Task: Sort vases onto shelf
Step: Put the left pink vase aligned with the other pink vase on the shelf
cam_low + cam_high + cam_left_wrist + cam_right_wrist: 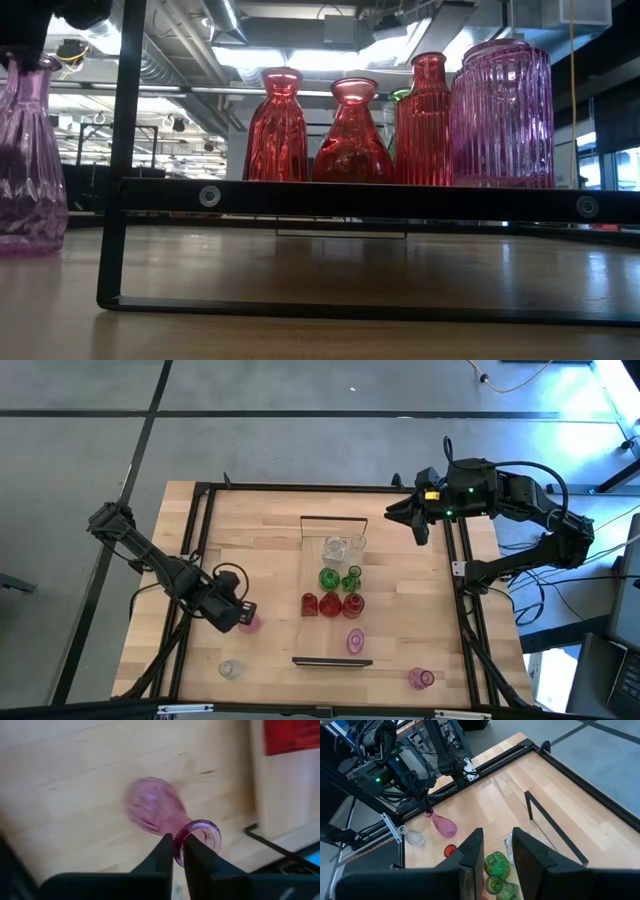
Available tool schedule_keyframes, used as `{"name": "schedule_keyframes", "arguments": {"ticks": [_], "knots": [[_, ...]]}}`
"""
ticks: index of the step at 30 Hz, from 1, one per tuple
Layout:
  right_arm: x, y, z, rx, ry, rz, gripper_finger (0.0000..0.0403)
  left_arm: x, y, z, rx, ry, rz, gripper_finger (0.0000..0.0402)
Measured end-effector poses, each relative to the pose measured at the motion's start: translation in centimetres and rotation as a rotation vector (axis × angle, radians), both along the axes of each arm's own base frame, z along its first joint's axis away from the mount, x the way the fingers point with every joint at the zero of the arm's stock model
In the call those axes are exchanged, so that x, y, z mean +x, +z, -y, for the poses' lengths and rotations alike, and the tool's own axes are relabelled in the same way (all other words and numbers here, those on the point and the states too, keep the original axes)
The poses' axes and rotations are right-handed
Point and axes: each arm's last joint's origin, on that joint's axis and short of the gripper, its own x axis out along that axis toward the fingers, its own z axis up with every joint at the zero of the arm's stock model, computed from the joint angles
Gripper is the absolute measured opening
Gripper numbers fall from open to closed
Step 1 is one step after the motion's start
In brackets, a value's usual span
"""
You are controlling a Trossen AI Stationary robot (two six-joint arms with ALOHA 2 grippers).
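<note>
The table [270,530] carries the shelf [312,625] along its middle, running from the near edge toward the far edge, with a dark frame at each short end.

Near edge: a clear vase [229,670] stands toward the left corner and a pink vase [421,678] toward the right corner, both off the shelf.

Left side, slightly farther in: the left gripper [178,854] has its fingers pinched together on the rim of a pink bottle [154,812], which stands on the table well apart from the shelf. In the left wrist view the rim sits between the two fingertips.

Shelf, near to far:
- one pink ribbed vase [355,641] beside the near frame [332,661];
- three red vases [330,604] in a row across the shelf;
- green vases [330,578] behind the red row;
- clear vases [335,547] just before the far frame [334,518].

Far right: the right gripper [418,520] hangs above the table's far right edge, holding nothing. Its fingers stand apart, as the right wrist view shows.
</note>
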Motion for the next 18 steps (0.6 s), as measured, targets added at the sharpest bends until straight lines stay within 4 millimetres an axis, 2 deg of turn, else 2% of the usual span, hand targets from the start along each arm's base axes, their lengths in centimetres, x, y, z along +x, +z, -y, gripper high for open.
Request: {"name": "schedule_keyframes", "arguments": {"ticks": [8, 18], "knots": [[0.0, 0.0, 0.0, 0.007, -0.004, 0.001, 0.0085, 0.3, 0.2, 0.2, -0.031, -0.019, 0.038, 0.0013], [0.0, 0.1, 0.0, 0.006, -0.004, 0.008, 0.0085, 1.2, 0.9, 0.8, -0.084, -0.058, 0.179, 0.0006]]}}
